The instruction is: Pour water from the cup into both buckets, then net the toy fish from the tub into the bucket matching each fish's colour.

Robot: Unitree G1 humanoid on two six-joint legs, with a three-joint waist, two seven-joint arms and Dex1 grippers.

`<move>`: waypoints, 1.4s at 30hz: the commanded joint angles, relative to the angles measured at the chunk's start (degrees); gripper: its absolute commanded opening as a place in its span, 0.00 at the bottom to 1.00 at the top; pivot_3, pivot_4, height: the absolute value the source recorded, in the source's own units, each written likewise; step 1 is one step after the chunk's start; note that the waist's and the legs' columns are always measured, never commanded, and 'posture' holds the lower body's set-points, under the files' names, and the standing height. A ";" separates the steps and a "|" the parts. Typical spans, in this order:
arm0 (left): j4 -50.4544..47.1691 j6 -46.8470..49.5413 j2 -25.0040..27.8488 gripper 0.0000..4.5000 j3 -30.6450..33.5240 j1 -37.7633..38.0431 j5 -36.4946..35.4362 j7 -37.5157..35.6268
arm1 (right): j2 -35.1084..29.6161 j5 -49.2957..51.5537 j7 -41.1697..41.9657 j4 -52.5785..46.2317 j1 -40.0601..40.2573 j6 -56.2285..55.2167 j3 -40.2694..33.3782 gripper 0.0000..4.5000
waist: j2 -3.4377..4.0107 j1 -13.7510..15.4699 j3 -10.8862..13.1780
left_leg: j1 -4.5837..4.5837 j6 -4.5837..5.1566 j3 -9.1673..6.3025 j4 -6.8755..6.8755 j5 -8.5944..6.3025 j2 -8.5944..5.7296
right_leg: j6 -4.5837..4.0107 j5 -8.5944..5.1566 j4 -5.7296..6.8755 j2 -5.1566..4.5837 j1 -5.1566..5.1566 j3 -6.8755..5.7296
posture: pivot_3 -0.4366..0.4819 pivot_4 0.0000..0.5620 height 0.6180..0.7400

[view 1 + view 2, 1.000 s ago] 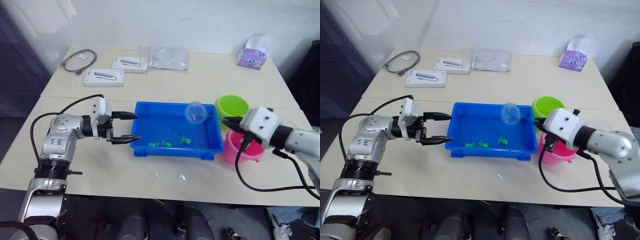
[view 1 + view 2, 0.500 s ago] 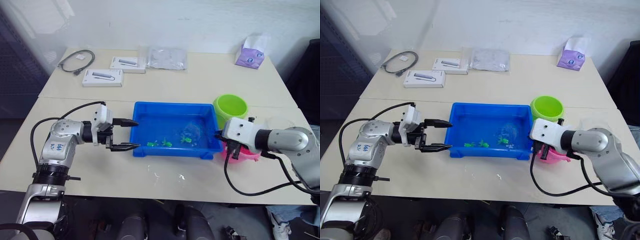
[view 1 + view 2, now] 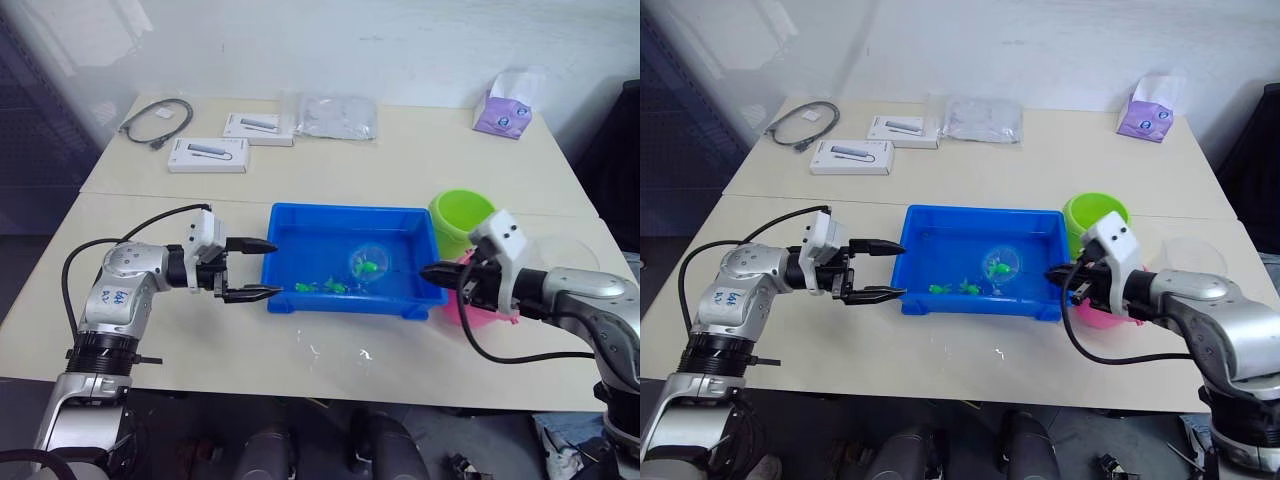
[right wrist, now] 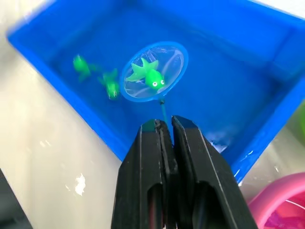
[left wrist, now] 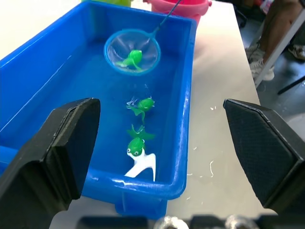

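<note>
The blue tub (image 3: 345, 209) sits mid-table with water in it. The net (image 3: 367, 268) is dipped into the tub, and a green toy fish (image 4: 148, 76) lies inside its hoop. My right gripper (image 3: 430, 271) is shut on the net's thin handle at the tub's right end. Two more green fish (image 5: 143, 103) float in the tub near its front wall. My left gripper (image 3: 262, 268) is open and holds nothing, just outside the tub's left end. The green bucket (image 3: 460, 215) and the pink bucket (image 3: 480, 305) stand right of the tub. The clear cup (image 3: 565, 255) stands behind my right arm.
Two white boxes (image 3: 208, 154), a grey cable (image 3: 155, 120), a clear plastic bag (image 3: 335, 115) and a purple tissue pack (image 3: 502, 108) lie along the far side of the table. Water drops (image 3: 365, 353) spot the table in front of the tub.
The net hung above the tub a second ago. My right gripper lowered it into the water, and a green fish now sits in its hoop. My left gripper stayed open and barely moved.
</note>
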 commanded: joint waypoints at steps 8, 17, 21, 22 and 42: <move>-2.85 5.61 -3.38 0.99 3.22 -5.13 -4.59 4.77 | 4.62 12.67 -10.29 -5.09 0.42 7.59 -21.57 0.00 | 0.00 0.07 0.00 | 0.01 0.00 0.01 0.00 0.00 0.00 | 0.00 0.00 0.01 0.01 0.00 0.04 | 0.48 0.27 1.00; -0.24 6.43 -6.27 0.99 2.38 -7.81 -3.64 6.34 | -0.45 -3.64 -14.58 0.08 8.61 -14.54 -18.69 0.00 | 0.00 -0.21 0.00 | 0.09 0.00 0.17 -0.02 0.00 -0.04 | 0.03 0.02 0.03 0.08 -0.01 0.08 | 0.48 0.27 1.00; 0.52 5.92 -6.19 0.99 2.18 -8.29 -3.10 5.99 | -1.07 -12.04 -15.62 3.25 10.37 -26.41 -13.83 0.00 | 0.00 -0.50 0.00 | 0.16 -0.01 0.23 -0.06 0.00 -0.01 | 0.03 0.02 0.07 0.12 -0.02 0.10 | 0.48 0.27 1.00; 0.53 5.85 -6.08 0.99 2.10 -8.28 -2.96 5.96 | -1.19 -14.27 -15.75 3.91 10.79 -29.71 -12.44 0.00 | 0.00 -0.50 0.00 | 0.15 -0.01 0.23 -0.06 0.01 -0.01 | 0.03 0.02 0.08 0.12 -0.03 0.10 | 0.48 0.27 1.00; 1.57 -0.09 -5.50 0.99 0.59 -5.96 0.18 4.27 | -12.61 -62.65 -34.69 25.17 18.31 -86.92 2.64 0.00 | 0.01 -0.19 0.00 | 0.14 -0.09 0.21 -0.06 0.05 0.00 | 0.04 0.02 0.03 0.09 -0.01 0.24 | 0.48 0.27 1.00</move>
